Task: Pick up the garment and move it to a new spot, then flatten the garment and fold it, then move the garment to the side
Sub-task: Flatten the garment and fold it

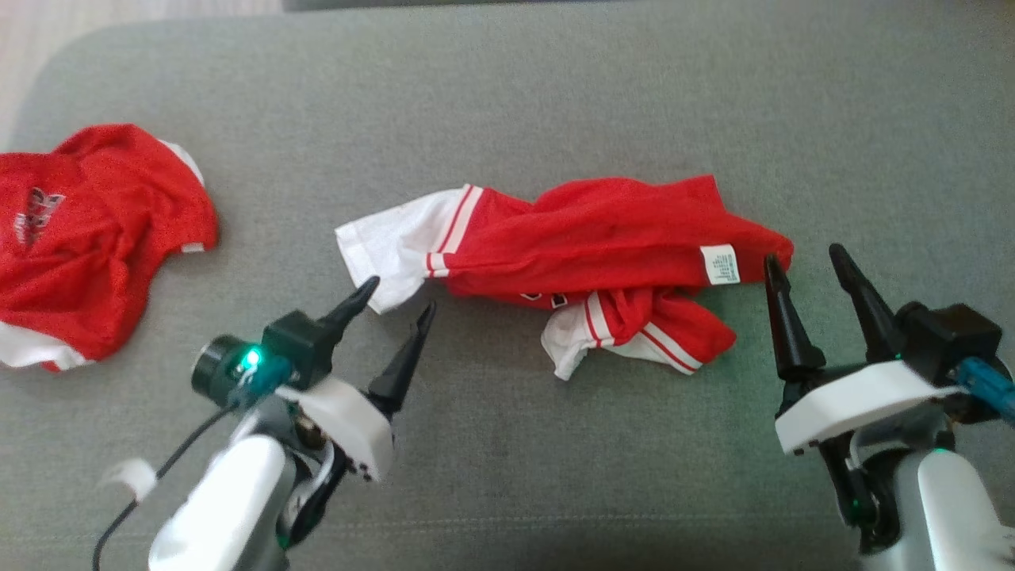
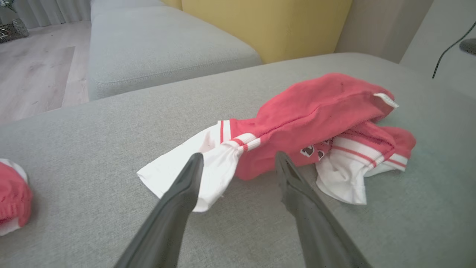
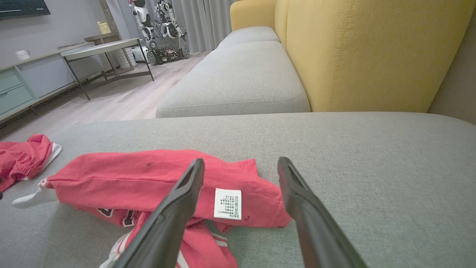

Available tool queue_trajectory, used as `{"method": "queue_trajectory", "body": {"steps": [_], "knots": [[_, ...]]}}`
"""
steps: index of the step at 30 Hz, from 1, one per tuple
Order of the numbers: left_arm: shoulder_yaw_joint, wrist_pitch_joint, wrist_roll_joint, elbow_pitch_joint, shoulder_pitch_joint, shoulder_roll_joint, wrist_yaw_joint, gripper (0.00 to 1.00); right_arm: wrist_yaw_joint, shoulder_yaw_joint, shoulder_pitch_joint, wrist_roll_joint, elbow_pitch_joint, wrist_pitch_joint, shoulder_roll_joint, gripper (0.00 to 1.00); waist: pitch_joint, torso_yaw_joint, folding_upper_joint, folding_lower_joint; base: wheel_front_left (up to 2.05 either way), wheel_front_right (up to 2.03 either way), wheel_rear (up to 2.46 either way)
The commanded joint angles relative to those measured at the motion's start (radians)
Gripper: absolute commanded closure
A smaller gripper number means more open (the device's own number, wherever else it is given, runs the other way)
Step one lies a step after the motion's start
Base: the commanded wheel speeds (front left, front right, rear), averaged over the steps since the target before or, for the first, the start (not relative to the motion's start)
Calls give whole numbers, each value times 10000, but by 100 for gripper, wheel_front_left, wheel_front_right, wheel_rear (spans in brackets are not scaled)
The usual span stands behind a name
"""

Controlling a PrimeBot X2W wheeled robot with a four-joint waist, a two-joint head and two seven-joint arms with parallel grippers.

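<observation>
Crumpled on the sofa (image 1: 507,95), the garment (image 1: 587,238) is flanked by spread, empty jaws, left at its sleeve (image 1: 388,246), right at its label (image 1: 720,264); flattening is judged in hand, both ends to be gripped next.

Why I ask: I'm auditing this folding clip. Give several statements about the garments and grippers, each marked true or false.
1. The left gripper and right gripper are both open. True.
2. The middle garment lies spread flat. False: it is bunched up.
3. A second red garment lies at the robot's left. True.
4. The right gripper grips the care label. False: the label lies free, jaws open beside it.
5. The garments lie on a wooden table. False: on a grey cushion.
</observation>
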Motion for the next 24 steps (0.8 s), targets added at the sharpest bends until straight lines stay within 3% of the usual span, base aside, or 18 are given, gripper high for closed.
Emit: {"method": "queue_trajectory", "body": {"steps": [1, 10, 11, 12, 24], "knots": [[302, -23, 181, 190, -806, 143, -53, 0, -7, 243, -488, 59, -392, -44, -33, 0, 305, -166, 0, 0, 0, 0, 0], [121, -245, 547, 2352, -2032, 6, -118, 0, -7, 210, -776, 157, -294, -161, -33, 0, 870, -350, 0, 0, 0, 0, 0], [132, -334, 531, 2509, -2120, -24, -132, 63, -7, 184, -789, 154, -261, -167, -33, 0, 892, -358, 0, 0, 0, 0, 0], [164, -445, 478, 2635, -2187, -60, -157, 100, -7, 150, -801, 158, -222, -174, -33, 0, 913, -366, 0, 0, 0, 0, 0], [193, -1046, 286, 3140, -2523, -268, -215, 100, -7, -396, -1008, 12, 929, -10, -33, 0, 1042, -204, 0, 0, 0, 0, 0]]}}
